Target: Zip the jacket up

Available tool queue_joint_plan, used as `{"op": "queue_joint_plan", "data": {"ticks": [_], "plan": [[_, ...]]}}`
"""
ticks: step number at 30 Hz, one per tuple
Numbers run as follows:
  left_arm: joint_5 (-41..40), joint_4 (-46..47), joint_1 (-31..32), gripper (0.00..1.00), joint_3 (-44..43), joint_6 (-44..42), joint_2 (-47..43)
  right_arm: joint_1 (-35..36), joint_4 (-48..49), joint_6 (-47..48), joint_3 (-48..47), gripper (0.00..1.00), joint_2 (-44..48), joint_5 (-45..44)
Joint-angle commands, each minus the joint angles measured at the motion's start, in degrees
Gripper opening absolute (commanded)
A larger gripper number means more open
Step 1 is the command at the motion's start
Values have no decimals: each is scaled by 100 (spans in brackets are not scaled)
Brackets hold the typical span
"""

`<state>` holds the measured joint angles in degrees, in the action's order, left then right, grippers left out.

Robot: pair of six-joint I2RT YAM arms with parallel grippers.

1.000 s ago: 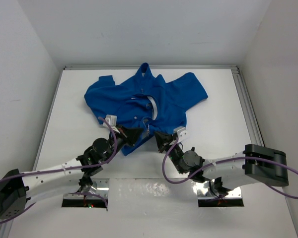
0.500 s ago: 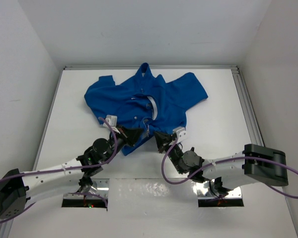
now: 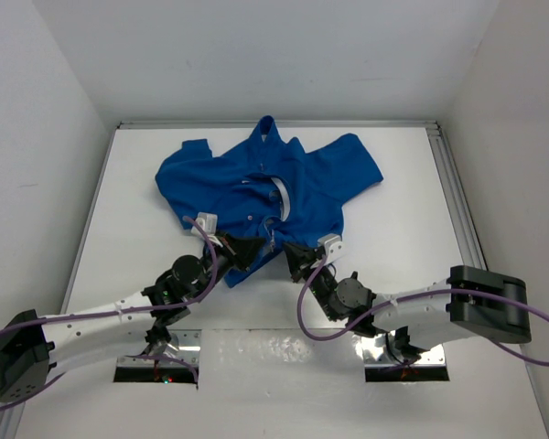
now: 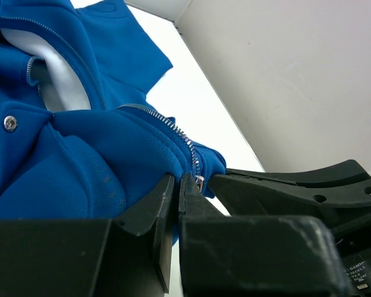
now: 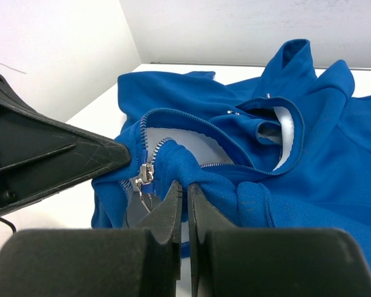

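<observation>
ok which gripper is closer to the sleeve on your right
Right. The right gripper grips the jacket below that sleeve; the left gripper grips it farther left, beyond the zipper.

Bright, even overhead light is washing the bench point(image 3: 412, 201); glare is glinting at its near edge, shadows falling soft.

Royal-blue jacket point(image 3: 320, 174); pale grey lining point(image 5: 285, 133); silver zipper point(image 4: 173, 129); white table point(image 3: 403, 219); purple cables point(image 3: 301, 297).

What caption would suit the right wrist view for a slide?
Right gripper shut on the jacket hem beside the zipper pull, the front open above.
</observation>
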<state>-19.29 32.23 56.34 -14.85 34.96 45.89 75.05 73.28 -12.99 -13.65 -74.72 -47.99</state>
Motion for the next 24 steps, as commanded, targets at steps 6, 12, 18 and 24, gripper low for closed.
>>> {"op": "queue_joint_plan", "data": {"ticks": [6, 12, 18, 24], "plan": [[74, 416, 141, 0, 52, 28, -1, 72, 337, 113, -340, 0, -25, -35], [74, 407, 176, 0, 97, 64, -1, 72, 372, 157, -437, 0, -69, -9], [118, 355, 202, 0, 105, 107, -97, 72, 266, 69, -525, 0, -131, -9], [338, -5, 194, 0, -9, 256, -229, 72, 231, -98, -542, 0, -184, 70]]}}
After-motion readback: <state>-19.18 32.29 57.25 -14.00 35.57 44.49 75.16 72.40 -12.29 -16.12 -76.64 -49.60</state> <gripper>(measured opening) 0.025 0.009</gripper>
